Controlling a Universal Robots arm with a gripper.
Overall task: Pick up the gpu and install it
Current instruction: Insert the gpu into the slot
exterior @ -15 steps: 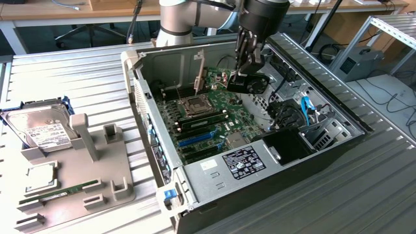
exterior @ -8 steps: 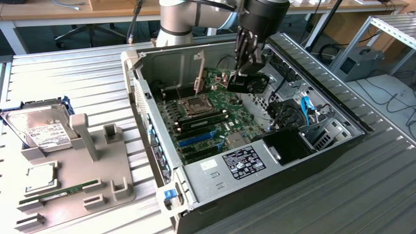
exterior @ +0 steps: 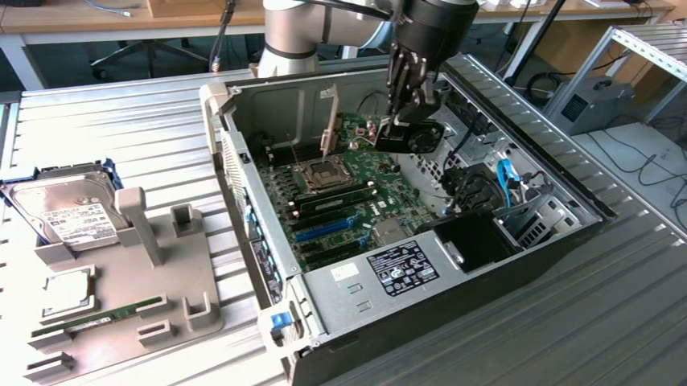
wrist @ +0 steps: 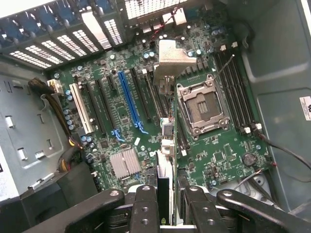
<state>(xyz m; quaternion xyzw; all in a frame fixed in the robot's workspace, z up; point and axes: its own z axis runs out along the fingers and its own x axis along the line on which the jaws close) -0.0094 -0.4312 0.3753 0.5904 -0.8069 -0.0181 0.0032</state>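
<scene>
Gripper [exterior: 406, 112] clamps gpu [exterior: 411, 135] edge-on, hanging below fingers, above motherboard [exterior: 365, 181].

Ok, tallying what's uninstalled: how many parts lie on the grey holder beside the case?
3: hard drive at the far end, square silver chip in the middle, green memory stick nearest the camera.

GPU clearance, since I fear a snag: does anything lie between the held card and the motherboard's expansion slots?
Nothing visible does. The gpu hangs in the hand above the motherboard; the expansion slots lie bare, and the cables keep to the case's side.
</scene>
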